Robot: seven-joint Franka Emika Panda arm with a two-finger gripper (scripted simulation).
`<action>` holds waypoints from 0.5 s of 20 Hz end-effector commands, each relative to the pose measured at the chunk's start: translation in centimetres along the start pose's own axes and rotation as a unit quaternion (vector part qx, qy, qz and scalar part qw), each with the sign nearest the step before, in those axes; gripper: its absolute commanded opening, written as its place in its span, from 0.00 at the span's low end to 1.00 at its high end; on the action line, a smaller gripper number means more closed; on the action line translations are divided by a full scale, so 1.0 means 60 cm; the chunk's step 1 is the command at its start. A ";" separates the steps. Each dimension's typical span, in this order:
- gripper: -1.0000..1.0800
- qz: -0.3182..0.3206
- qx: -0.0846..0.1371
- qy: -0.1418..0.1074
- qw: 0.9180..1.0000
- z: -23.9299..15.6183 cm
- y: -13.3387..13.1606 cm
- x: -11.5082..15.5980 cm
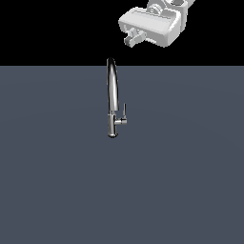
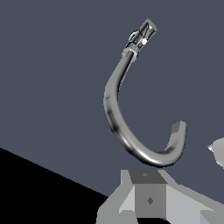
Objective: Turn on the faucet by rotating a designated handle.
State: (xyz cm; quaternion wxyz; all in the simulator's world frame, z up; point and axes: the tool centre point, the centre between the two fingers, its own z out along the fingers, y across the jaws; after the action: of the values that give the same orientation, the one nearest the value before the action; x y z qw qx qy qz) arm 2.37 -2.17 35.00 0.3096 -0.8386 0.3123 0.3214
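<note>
Hand [image 1: 134, 38] up above faucet [image 1: 112, 95], touching nothing; finger gap can't tell; handle [image 1: 124, 113] untouched.

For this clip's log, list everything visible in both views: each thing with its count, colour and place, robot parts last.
faucet: one, shiny chrome, standing upright on the floor near the middle of the exterior view; its curved spout also fills the wrist view.
handle: one, chrome, thin lever rising from a short side stub low on the faucet, on the exterior view's right of the body.
floor: one, flat slate grey-blue, under the faucet; black background beyond it.
tool: one, light grey, at the top of the exterior view, above the faucet and to the exterior view's right, touching nothing. Whether it is open or shut cannot be told.
</note>
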 end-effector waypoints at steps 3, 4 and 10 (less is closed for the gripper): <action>0.00 0.035 0.032 -0.041 0.998 0.015 -0.004 0.055; 0.00 0.043 0.039 -0.050 0.997 0.019 -0.004 0.067; 0.00 0.093 0.084 -0.108 0.986 0.050 -0.004 0.142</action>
State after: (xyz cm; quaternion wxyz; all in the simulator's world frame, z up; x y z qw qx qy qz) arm 6.09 -2.62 28.20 0.3705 -0.7530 0.3704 0.3982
